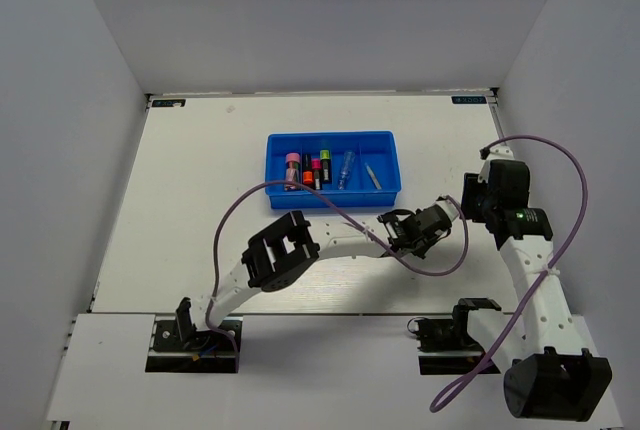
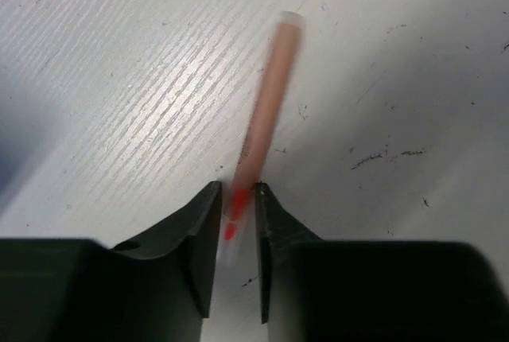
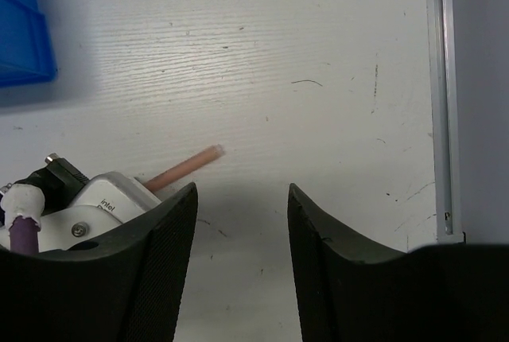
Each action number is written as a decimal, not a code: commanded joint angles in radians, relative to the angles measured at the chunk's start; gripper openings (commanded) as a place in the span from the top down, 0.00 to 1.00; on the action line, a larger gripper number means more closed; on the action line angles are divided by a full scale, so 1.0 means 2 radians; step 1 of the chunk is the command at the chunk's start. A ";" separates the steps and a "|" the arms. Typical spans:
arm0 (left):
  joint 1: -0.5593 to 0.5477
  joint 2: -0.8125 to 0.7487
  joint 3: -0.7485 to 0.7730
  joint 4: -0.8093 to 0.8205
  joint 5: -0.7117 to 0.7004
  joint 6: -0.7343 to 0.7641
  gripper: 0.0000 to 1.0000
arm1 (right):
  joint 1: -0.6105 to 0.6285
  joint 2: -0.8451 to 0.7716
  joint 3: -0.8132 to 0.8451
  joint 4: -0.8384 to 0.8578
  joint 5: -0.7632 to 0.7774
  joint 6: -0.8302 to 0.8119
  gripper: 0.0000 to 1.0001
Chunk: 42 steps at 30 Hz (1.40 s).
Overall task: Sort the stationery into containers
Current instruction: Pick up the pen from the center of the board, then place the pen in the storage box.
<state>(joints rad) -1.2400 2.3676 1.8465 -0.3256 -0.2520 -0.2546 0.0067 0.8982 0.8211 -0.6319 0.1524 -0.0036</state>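
- The white counter (image 1: 180,210) is scuffed and ribbed, and carries everything.
- The blue tray (image 1: 330,136), a shallow bright rectangle split by dividers, sits toward the far middle of the counter. Its near right corner shows at the upper left of the right wrist view.
- Inside the tray, from left to right, lie a pink-capped highlighter (image 1: 292,162), an orange-capped highlighter, a magenta-capped highlighter and a green-capped highlighter (image 1: 325,160). All four have short bodies, black but for the pinkish first one, and lie lengthwise.
- Further right in the tray, a clear blue-and-white tube (image 1: 346,168) lies in its own lane, and a pale-yellow stick (image 1: 373,177) lies at a slant in the rightmost lane.
- The right fingers (image 3: 242,199) are spread wide over bare counter near its right edge, with nothing between them.
- The left fingers (image 2: 237,199) are drawn in to a narrow slit and pinch the near end of the pink stick (image 2: 270,103).
- The stick is outside the tray, over the counter to the near right of it, between the tray and the right arm.
- It is thin and straight, salmon pink along most of its length, with a paler end cap at the far tip. A red band and a whitish tip sit where the fingers grip it.
- It points away from the left fingers, leaning slightly right, and looks a little blurred.
- Whether its far end touches the counter cannot be told.
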 commanded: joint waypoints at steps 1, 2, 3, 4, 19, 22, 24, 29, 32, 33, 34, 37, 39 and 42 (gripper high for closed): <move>-0.023 0.011 -0.030 -0.053 -0.004 0.029 0.68 | 0.004 -0.010 0.004 0.018 -0.036 0.019 0.47; -0.023 0.010 -0.036 -0.057 -0.009 0.028 0.72 | 0.004 -0.010 0.004 0.017 -0.037 0.019 0.47; -0.023 0.009 -0.057 -0.063 -0.011 0.026 0.75 | 0.002 -0.010 0.003 0.018 -0.037 0.019 0.47; -0.023 0.000 -0.066 -0.062 -0.013 0.024 0.82 | 0.003 -0.011 0.004 0.017 -0.037 0.020 0.47; -0.010 -0.186 -0.178 -0.064 -0.024 0.019 1.00 | 0.004 -0.012 0.001 0.017 -0.061 0.015 0.93; 0.002 -0.217 -0.173 -0.073 -0.028 0.019 1.00 | 0.004 -0.013 -0.002 0.015 -0.066 0.014 0.95; 0.013 -0.230 -0.168 -0.076 -0.031 0.020 1.00 | 0.004 -0.012 -0.002 0.018 -0.069 0.012 0.91; 0.054 -0.252 -0.133 -0.082 -0.028 0.010 1.00 | 0.004 -0.015 -0.006 0.018 -0.088 0.010 0.90; 0.080 -0.252 -0.113 -0.076 -0.019 -0.011 1.00 | 0.005 -0.016 -0.007 0.017 -0.094 0.009 0.90; 0.088 -0.252 -0.105 -0.070 -0.019 -0.017 1.00 | 0.005 -0.016 -0.008 0.017 -0.095 0.009 0.90; 0.099 -0.249 -0.101 -0.068 -0.021 -0.036 1.00 | 0.004 -0.017 -0.007 0.016 -0.095 0.009 0.90; 0.127 -0.218 -0.073 -0.063 -0.030 -0.076 1.00 | 0.005 -0.018 -0.009 0.016 -0.100 0.009 0.90; 0.148 -0.207 -0.048 -0.066 -0.035 -0.093 1.00 | 0.005 -0.018 -0.009 0.015 -0.104 0.009 0.89; 0.171 -0.176 -0.015 -0.067 -0.035 -0.139 1.00 | 0.005 -0.020 -0.010 0.017 -0.108 0.009 0.89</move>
<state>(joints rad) -0.9318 1.9869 1.7523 -0.4618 -0.3084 -0.4232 0.0135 0.8761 0.8047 -0.6270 -0.0391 0.0193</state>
